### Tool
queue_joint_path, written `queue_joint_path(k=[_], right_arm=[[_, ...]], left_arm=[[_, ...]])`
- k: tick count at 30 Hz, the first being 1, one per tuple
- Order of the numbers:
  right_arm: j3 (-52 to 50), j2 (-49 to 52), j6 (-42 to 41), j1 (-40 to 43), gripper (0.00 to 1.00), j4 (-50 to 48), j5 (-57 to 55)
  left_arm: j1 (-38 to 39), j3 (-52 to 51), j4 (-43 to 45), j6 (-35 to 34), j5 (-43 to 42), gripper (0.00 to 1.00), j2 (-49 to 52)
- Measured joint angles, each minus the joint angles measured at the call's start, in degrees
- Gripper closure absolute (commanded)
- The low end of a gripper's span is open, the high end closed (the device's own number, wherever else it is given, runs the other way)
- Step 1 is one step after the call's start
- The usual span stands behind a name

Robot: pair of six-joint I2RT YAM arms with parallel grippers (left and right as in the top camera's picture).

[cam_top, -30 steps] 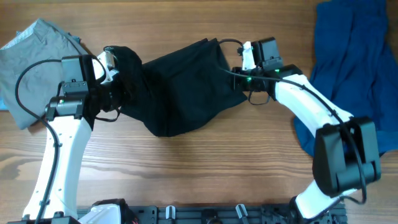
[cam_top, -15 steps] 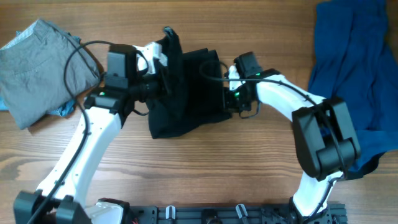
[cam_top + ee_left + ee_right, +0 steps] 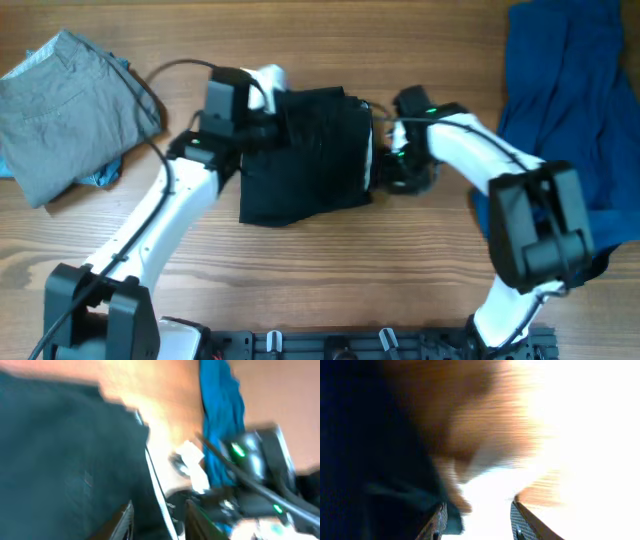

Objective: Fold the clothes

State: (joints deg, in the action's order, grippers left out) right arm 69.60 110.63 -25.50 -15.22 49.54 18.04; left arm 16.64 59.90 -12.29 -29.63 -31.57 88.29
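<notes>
Black shorts (image 3: 305, 150) lie folded on the desk (image 3: 320, 260), left end effector (image 3: 159, 505) at their 10 o'clock and right end effector (image 3: 478, 505) at 3, both parted, apparently empty (views blur), so a snagged hem could unfold them.

wood tbl (image 3: 330, 285) | brown grain | R-wrist view glare, prob. overexposed

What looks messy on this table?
The blue garment on the right lies rumpled in a heap, running past the picture's edge. The grey shorts at the far left sit crooked, with a light-blue scrap poking out beneath. The black shorts in the middle look folded, their bottom edge slanting.
</notes>
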Motion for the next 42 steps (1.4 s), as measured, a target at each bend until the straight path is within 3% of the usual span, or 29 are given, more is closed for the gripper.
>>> queue_joint_path(k=[4,8,12,16,22,27,30,34,35,36,37,38,41,42], right_arm=[[4.2,-11.0,2.9,6.7,0.50,0.0,-1.7],[7.0,-20.3,10.6,4.3,0.50,-4.7,11.2],[6.7,-17.9,14.0,-4.3,0.50,-4.4,17.8],[6.6,-10.1,15.1,-10.8,0.50,-2.6,17.4],[6.6,4.8,15.3,-12.4,0.51,-0.8,14.5],[7.3,6.4,12.3,-11.7,0.49,-0.5,5.5],[7.9,5.6,11.6,-9.4,0.49,-5.9,-5.4],[9.9,6.0,13.3,-5.9,0.46,-8.9,-13.7],[11.2,6.4,14.0,-5.2,0.45,-8.0,-15.5],[13.1,7.0,14.7,-4.7,0.45,-6.6,-17.6],[15.6,7.6,15.1,-3.9,0.45,-4.1,-19.8],[17.5,7.7,15.3,-3.4,0.45,-2.7,-21.0],[22.1,7.6,15.4,-3.0,0.44,0.6,-21.3],[23.2,7.6,15.3,-3.1,0.44,0.9,-19.5]], left_arm=[[-4.4,0.2,3.7,0.0,12.2,0.55,0.2],[-4.6,0.3,8.5,0.8,19.4,0.55,5.6],[-4.6,0.5,14.8,1.4,21.3,0.64,15.6],[-4.7,0.6,17.0,1.5,25.4,0.69,21.7],[-7.3,2.8,6.5,1.5,28.3,0.73,24.3],[-13.7,5.4,-15.3,2.3,22.6,0.94,22.0],[-13.9,5.9,-27.6,2.5,19.9,0.94,21.2],[-10.5,4.8,-36.0,2.6,14.0,0.93,20.7],[-9.6,4.2,-37.3,2.6,13.4,0.92,20.2],[-9.0,3.1,-38.6,2.7,13.4,0.82,19.0],[-8.5,1.9,-39.1,2.8,13.8,0.30,17.0],[-8.5,0.9,-38.8,3.0,14.5,0.16,13.3],[-8.5,0.6,-28.1,3.5,18.2,0.04,3.4],[-8.5,1.3,-20.7,4.3,20.1,0.01,-0.5]])
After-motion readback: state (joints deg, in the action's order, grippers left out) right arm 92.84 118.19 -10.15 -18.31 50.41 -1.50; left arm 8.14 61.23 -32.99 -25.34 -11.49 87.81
